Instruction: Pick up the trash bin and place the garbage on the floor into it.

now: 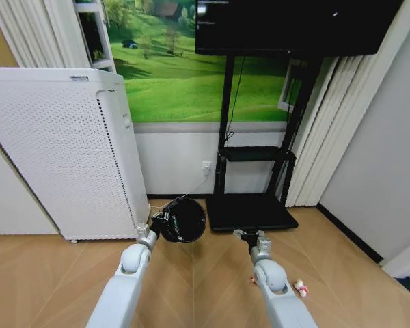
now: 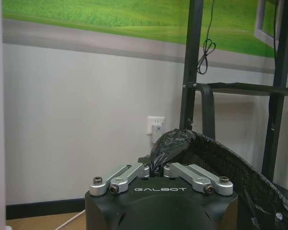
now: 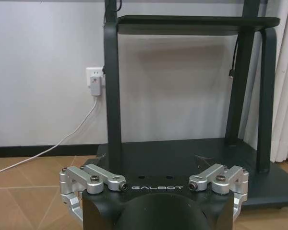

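left gripper [image 1: 165,220]: clamped on trash bin [image 1: 184,220] rim, bin held beside white cabinet [image 1: 61,150] for loading | right gripper [image 1: 251,236]: jaws apart, unloaded | garbage [image 1: 301,288]: floor [image 1: 41,273], well right of cabinet

Black trash bin [image 1: 183,220] with bag liner is held tilted above the parquet floor [image 1: 212,266], rim pinched; one red-and-white wrapper [image 1: 301,288] lies at right.

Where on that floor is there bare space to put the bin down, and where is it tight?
Bare floor lies in front of the white cabinet, and between the two arms. It is tight by the TV stand base, beside the trash bin that the left gripper holds; a wrapper lies right of the open right gripper.
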Robot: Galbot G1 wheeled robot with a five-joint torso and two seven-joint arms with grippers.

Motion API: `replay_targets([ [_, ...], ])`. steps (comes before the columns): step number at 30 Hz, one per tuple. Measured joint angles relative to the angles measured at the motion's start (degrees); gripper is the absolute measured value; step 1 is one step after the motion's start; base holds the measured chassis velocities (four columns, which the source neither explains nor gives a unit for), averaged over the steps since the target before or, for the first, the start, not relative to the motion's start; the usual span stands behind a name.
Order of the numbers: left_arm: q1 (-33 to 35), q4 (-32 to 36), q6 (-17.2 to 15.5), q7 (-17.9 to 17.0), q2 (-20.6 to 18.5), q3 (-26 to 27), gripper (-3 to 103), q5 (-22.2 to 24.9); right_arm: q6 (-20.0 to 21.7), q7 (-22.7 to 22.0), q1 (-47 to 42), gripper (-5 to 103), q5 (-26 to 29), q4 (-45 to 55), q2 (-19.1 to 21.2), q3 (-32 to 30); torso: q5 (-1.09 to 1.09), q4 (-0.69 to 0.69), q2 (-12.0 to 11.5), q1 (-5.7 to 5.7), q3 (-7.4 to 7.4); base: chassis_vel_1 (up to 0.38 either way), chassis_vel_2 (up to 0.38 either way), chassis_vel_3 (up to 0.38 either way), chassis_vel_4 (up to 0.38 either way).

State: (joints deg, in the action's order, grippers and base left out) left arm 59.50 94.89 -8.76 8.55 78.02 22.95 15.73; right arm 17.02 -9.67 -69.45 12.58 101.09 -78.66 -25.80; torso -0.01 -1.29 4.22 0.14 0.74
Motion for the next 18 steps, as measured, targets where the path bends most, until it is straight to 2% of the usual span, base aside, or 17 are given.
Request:
replay_targets([
  [9,0.7,-0.2,0.0,0.2,0.3,0.4,7,-0.2,-0.2,0.7,0.1,100,0.3,0.0,0.1,0.5,0.01,-0.01,0.0,0.0,0.0,-0.123,-0.153,0.124,0.124],
  [18,0.9,0.1,0.0,0.3,-0.7,1.1,7,0.2,0.2,1.0,0.7,100,0.8,-0.3,-0.1,1.1,0.0,0.01,0.0,0.01,0.01,-0.066,-0.052,0.069,0.055],
])
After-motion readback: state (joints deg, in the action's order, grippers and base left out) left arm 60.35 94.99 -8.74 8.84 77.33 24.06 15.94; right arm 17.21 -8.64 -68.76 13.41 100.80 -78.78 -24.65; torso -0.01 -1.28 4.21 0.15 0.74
